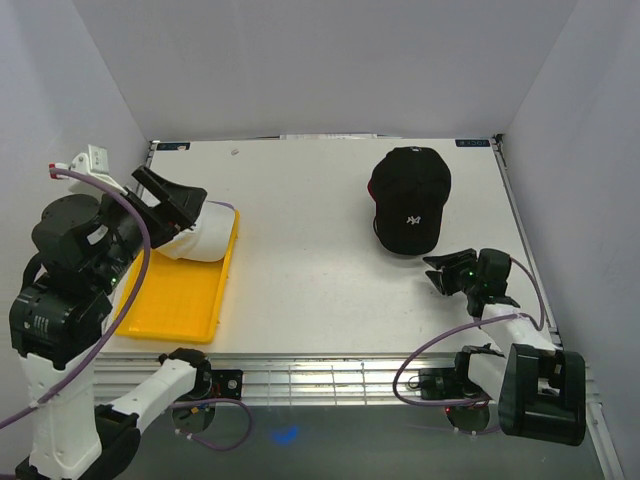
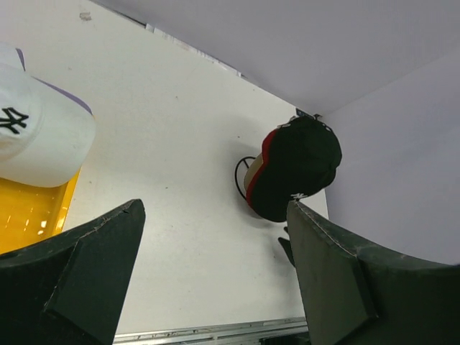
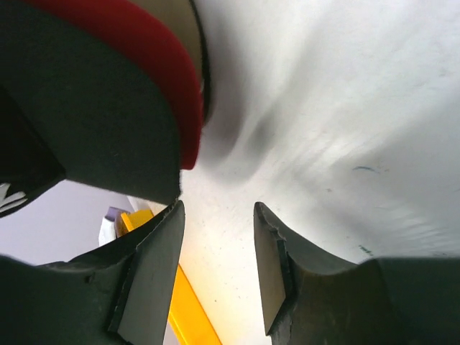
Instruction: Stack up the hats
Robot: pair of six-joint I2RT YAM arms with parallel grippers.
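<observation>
The hats sit in 2 piles of 2. At the left, the white cap [image 1: 203,237] lies on the yellow tray [image 1: 180,300], with a sliver of the lavender cap [image 1: 229,207] showing under it. At the right, well apart, the black cap [image 1: 410,198] covers the red cap [image 2: 264,152], of which only a brim edge shows. A loop of the wire stand [image 2: 239,180] peeks out beside them.

The left gripper [image 1: 183,203] hangs over the white cap's far-left side, spread wide and holding nothing. In its wrist view the cap lies up and to the left of the fingers [image 2: 108,251], outside the gap, so they are not around it. How its brim runs is hidden by the arm.

The right gripper [image 1: 447,273] sits just near of the black cap, part open and holding nothing. The black brim points toward the near edge, straight at it, and the wrist view shows the red brim edge above and left of the gap, close by but not between the pads.

Each arm is nearer its own pile, and 1 pile likely has to cross the table to the other; the stand could snag a lift at the right
</observation>
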